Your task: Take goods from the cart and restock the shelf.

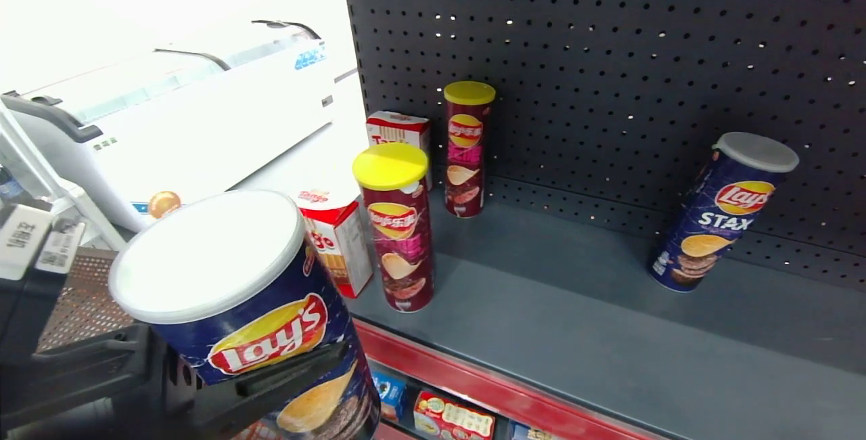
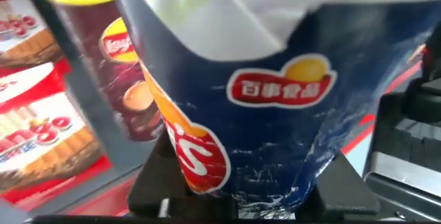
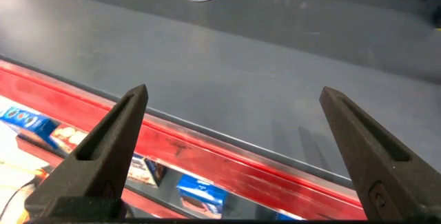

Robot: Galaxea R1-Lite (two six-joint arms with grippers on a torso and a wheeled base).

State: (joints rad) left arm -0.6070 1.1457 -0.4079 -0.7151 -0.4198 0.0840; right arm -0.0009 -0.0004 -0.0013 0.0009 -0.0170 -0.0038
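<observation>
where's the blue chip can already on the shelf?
Head view: the blue chip can stands at the right of the shelf, by the pegboard, well apart from the maroon cans.

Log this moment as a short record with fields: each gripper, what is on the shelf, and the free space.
left gripper: shut on blue chip can, white lid, near the shelf's left front
right gripper: open, empty, above the red rail
shelf left: front maroon can, back maroon can, front box, back box
shelf right: second blue can, upright near the pegboard
free space: bare shelf between the maroon cans and the second blue can
</observation>
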